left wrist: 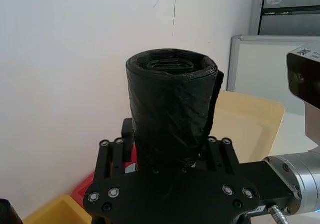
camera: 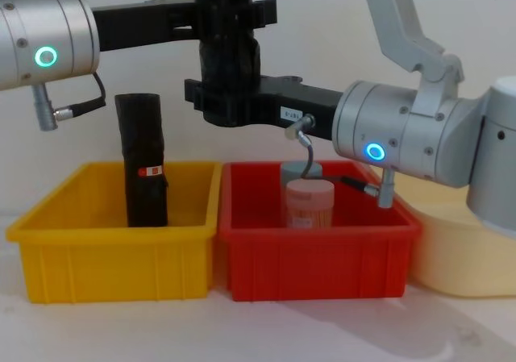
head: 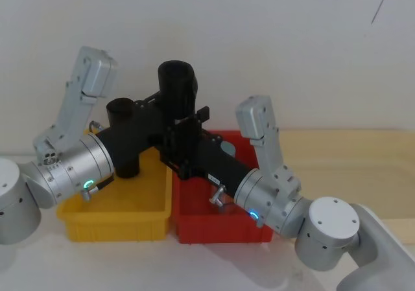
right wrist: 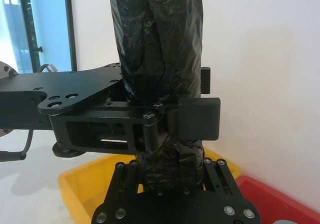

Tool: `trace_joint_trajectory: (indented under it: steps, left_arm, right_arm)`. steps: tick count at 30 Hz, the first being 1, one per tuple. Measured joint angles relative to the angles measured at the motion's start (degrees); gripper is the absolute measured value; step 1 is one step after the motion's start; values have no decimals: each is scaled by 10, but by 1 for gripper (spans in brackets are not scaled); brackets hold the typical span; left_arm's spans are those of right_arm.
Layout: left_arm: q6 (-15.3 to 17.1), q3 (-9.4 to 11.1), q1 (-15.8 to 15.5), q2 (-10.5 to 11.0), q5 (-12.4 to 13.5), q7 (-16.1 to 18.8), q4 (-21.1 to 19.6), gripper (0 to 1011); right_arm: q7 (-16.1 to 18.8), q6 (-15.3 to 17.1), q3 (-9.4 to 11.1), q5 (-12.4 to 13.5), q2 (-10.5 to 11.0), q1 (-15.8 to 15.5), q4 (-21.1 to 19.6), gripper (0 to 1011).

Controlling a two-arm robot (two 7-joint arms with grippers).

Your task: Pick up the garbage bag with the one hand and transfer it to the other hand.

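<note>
Now clamps the garbage bag (camera: 230, 56) upright in midair with the right gripper (camera: 226, 96) while the left gripper, higher up, opens to let go, over the seam between yellow bin (camera: 81, 249) and red bin (camera: 314, 257).

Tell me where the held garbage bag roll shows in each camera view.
Head: garbage bag roll upright, centre.
Left wrist: roll centre, above left pincer.
Right wrist: roll top centre, above right pincer.
Chest: roll top centre, gripped by right pincer, left pincer opening.
Shared landmark: yellow bin.
</note>
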Motion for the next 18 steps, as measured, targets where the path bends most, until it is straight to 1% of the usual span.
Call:
trace_joint_trajectory:
  steps: [1, 3, 4, 5, 6, 7, 9, 11, 18]
  left_arm:
    - [0, 0, 0, 0, 0, 0, 0, 719]
    - [0, 0, 0, 0, 0, 0, 0, 750]
    - [0, 0, 0, 0, 0, 0, 0, 812]
    - [0, 0, 0, 0, 0, 0, 0, 850]
    - [0, 0, 0, 0, 0, 0, 0, 850]
    - [0, 0, 0, 0, 0, 0, 0, 899]
    - [0, 0, 0, 0, 0, 0, 0, 926]
    - [0, 0, 0, 0, 0, 0, 0, 991]
    - [0, 0, 0, 0, 0, 0, 0, 1002]
  right_arm:
    - [-1, 1, 0, 0, 0, -1, -1, 529]
    - [-3, 2, 1, 1, 1, -2, -2, 529]
    - [-4, 3, 2, 1, 1, -3, -3, 529]
    - [-7, 5, 4, 1, 1, -4, -6, 529]
    - [-9, 6, 5, 1, 1, -5, -6, 529]
    - [-10, 7, 6, 1, 2, -6, -8, 529]
    - [-17, 11, 10, 1, 4, -10, -11, 529]
    - [-24, 14, 14, 1, 6, -14, -14, 529]
    - [-50, 23, 31, -4, 16, -27, -24, 529]
